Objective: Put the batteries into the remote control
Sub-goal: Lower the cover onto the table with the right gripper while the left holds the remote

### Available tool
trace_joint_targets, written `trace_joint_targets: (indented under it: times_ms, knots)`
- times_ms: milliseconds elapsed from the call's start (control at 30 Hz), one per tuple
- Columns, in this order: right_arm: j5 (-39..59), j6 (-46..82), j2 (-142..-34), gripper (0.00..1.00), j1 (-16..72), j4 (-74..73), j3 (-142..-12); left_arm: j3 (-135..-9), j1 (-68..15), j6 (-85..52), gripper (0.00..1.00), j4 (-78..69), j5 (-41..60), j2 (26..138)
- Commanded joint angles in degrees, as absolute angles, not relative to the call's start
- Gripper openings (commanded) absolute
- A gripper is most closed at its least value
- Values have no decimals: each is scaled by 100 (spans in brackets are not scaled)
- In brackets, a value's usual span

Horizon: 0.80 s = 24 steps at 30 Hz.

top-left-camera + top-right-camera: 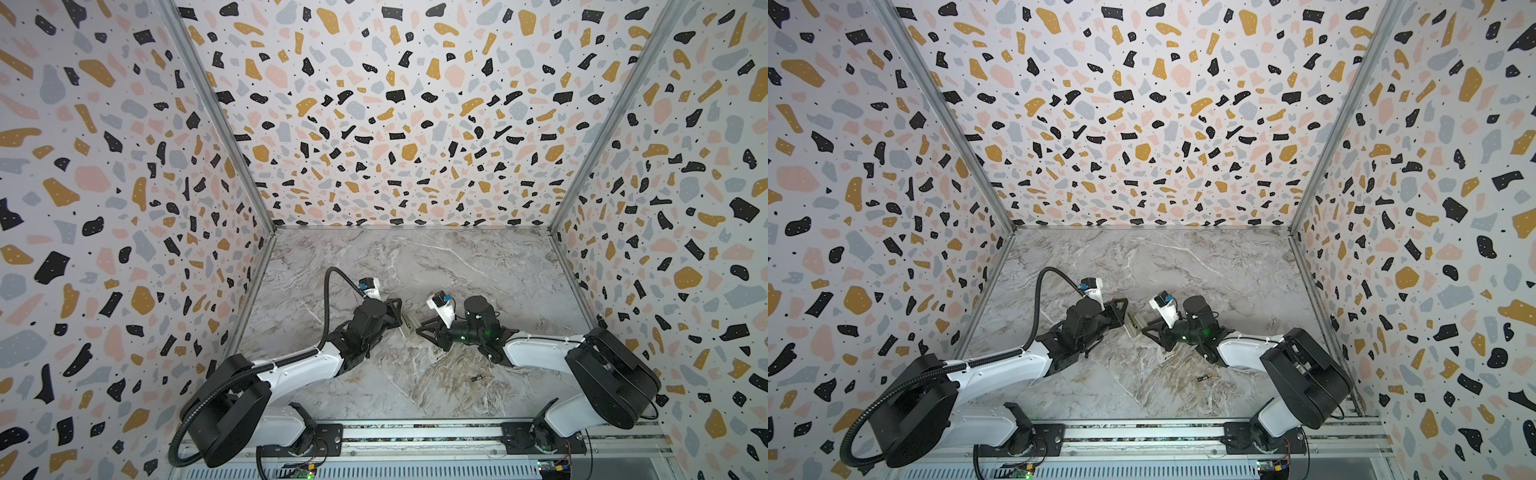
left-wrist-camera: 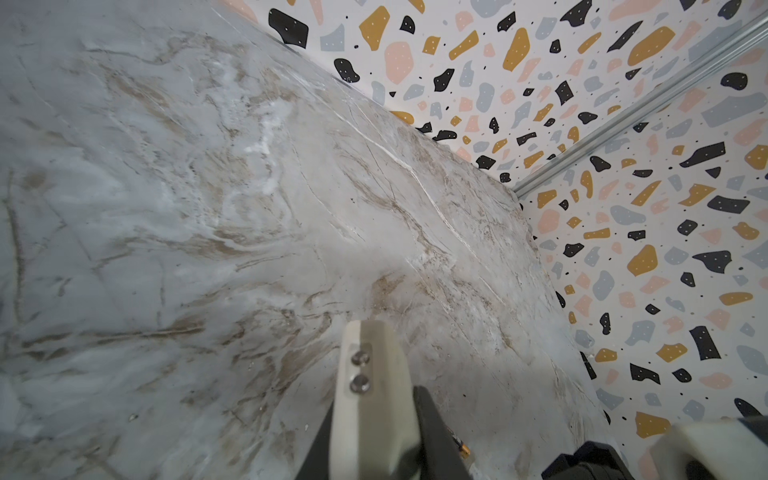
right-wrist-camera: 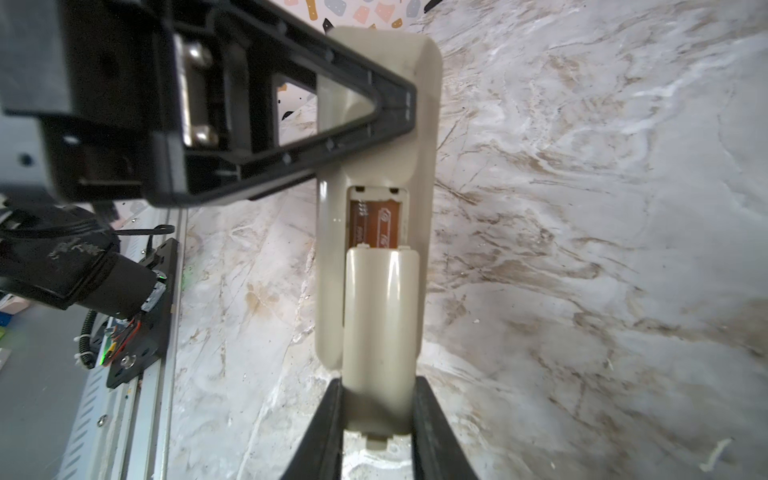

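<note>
Currently the left hand (image 1: 397, 319) is clamped shut on the remote control (image 3: 415, 174). One of its black fingers (image 3: 401, 106) crosses the upper back of the pale handset in the right wrist view. In the left wrist view the remote's narrow edge sticks out from between that hand's fingers. The handset is held back side toward the right wrist camera. Whether it touches the worktop (image 1: 415, 266) cannot be told.

The right hand (image 3: 378, 384) faces the left hand from just beside it, with the remote between the two. It grips a pale battery cover (image 3: 380, 316), one black finger pressed against each long edge. The cover lies over the lower part of the remote's recess, in line with it. The upper part of the recess is uncovered and shows a brown circuit board (image 3: 374, 220). What sits under the cover is hidden.

In both top views one battery (image 1: 478, 377) lies flat on the marble worktop. It is dark with a gold end, well apart from both hands. It lies on the base side of the right hand, near that arm's forearm, and nothing touches it.
</note>
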<state>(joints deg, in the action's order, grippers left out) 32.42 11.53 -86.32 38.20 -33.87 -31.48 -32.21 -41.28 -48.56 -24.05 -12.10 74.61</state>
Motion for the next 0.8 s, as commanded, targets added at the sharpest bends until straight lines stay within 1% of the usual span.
trace_joint_targets:
  times_ms: [0,233,567,767]
  knots:
    - [2823,1066,-8732,12,3774,-2972,-3429,-3056,-3984,-4684,0,-2492,-1242,7163]
    - [2166,965,-9063,12,3742,-2342,-3692,-2876,-3920,-4499,0,-2503,-1004,6887]
    - [1683,818,-9400,13,3752,-1849,-3936,-2682,-3920,-4460,0,-2729,-713,6830]
    - [1615,782,-9664,14,3762,-1646,-4093,-2646,-3913,-4458,0,-2816,-657,6816]
